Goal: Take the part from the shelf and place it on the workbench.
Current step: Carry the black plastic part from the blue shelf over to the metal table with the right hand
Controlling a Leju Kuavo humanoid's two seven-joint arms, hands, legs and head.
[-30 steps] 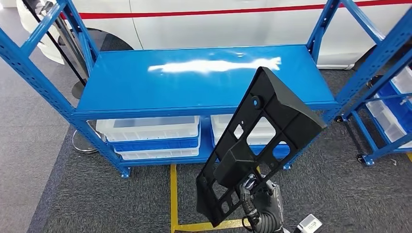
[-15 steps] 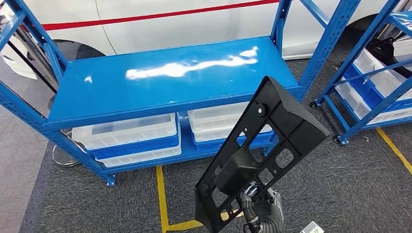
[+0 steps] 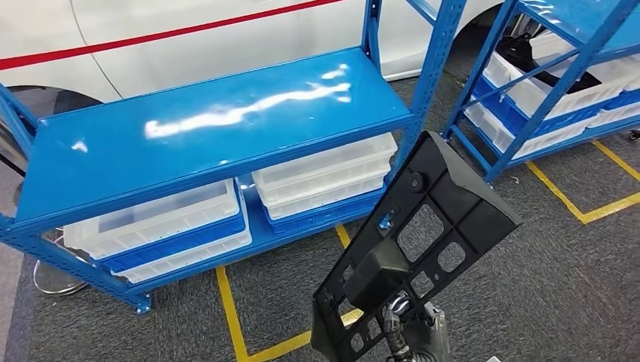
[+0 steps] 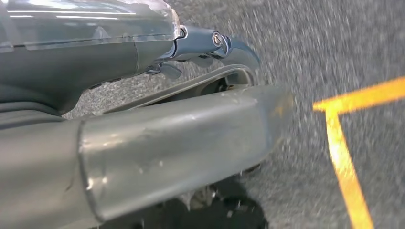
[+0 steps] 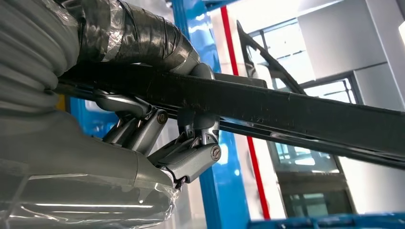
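Observation:
A long black plastic part [image 3: 445, 204] with cut-out windows stands tilted in the lower middle of the head view. My right hand [image 3: 413, 341] grips its lower end from beneath. The right wrist view shows that right hand [image 5: 143, 133] with its fingers curled under the part's dark bar [image 5: 296, 114] and the thumb over it. The blue shelf [image 3: 204, 143] lies ahead and to the left, its glossy top bare. My left hand [image 4: 157, 143] hangs over grey carpet with nothing in it, its fingers apart.
White bins [image 3: 166, 226] sit on the first shelf's lower level. A second blue shelf [image 3: 543, 90] with more bins stands at the right. A white car [image 3: 189, 30] is behind the first shelf. Yellow floor lines [image 3: 230, 317] cross the grey carpet.
The whole picture has swung, so the camera has turned: the first shelf now sits further left and the second shelf has come in at the right. The part stays in my right hand.

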